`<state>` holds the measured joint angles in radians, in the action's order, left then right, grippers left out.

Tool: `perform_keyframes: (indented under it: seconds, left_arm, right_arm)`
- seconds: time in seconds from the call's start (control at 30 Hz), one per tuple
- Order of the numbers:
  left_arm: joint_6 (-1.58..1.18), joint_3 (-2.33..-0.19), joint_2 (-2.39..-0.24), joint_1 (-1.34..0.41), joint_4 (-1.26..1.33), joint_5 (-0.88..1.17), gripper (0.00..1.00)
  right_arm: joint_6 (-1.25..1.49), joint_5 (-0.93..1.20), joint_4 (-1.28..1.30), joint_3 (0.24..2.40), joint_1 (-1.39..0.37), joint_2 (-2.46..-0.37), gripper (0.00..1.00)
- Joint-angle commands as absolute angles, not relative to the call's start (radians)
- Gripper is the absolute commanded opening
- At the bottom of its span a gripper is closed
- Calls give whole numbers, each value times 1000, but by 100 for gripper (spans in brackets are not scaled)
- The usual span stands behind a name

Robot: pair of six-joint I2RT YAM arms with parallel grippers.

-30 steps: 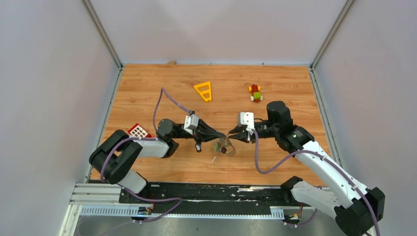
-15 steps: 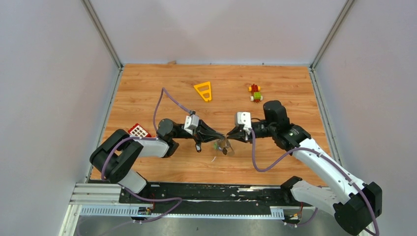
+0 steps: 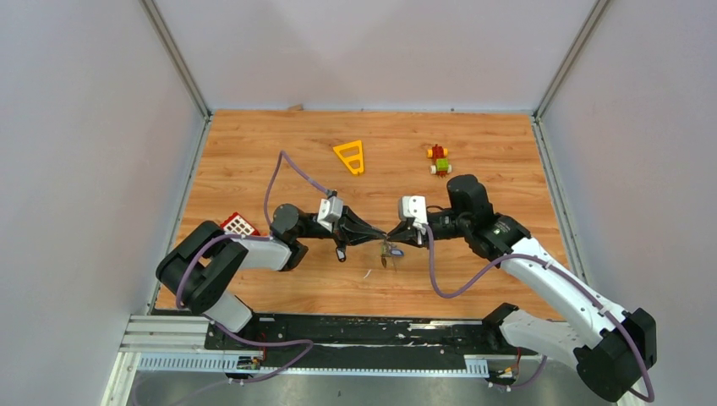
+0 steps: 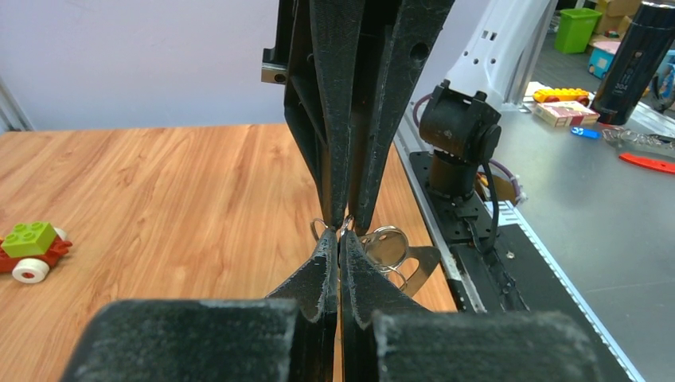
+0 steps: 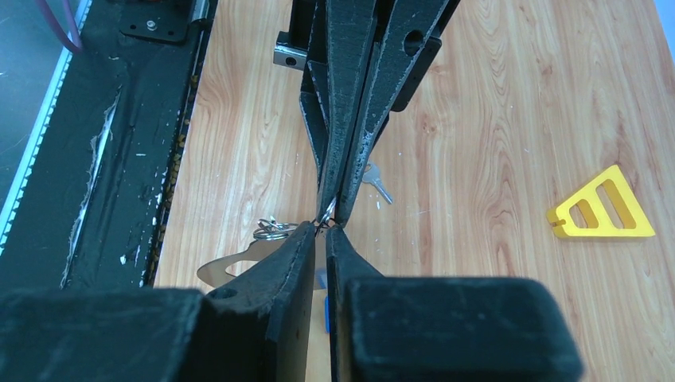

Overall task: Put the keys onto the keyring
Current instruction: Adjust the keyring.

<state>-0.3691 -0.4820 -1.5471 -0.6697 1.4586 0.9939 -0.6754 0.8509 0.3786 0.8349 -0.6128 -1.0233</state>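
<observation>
Silver keyring [image 3: 390, 248] hangs from the left gripper's [image 4: 340, 239] clamped tips, keys [image 3: 385, 259] dangling beneath. Right gripper [image 5: 321, 231] faces it tip-to-tip, fingers nearly closed; grip unclear.

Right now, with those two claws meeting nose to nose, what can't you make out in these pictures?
- Overhead view: the keys are too small to count or tell apart.
- Left wrist view: what the left gripper pinches is hidden by its own fingertips.
- Right wrist view: the right gripper covers most of a blue tag.
</observation>
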Motion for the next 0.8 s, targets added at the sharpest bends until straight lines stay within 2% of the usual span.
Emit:
perform_keyframes:
  seconds: [0.0, 0.77]
  left_arm:
    - [-374, -498, -1548, -681, 1606, 972, 0]
    - [-287, -491, -1516, -683, 1484, 902, 0]
  right_arm:
    - [-688, 836, 340, 863, -646, -1037, 12]
    - [-708, 883, 373, 866, -647, -1037, 12]
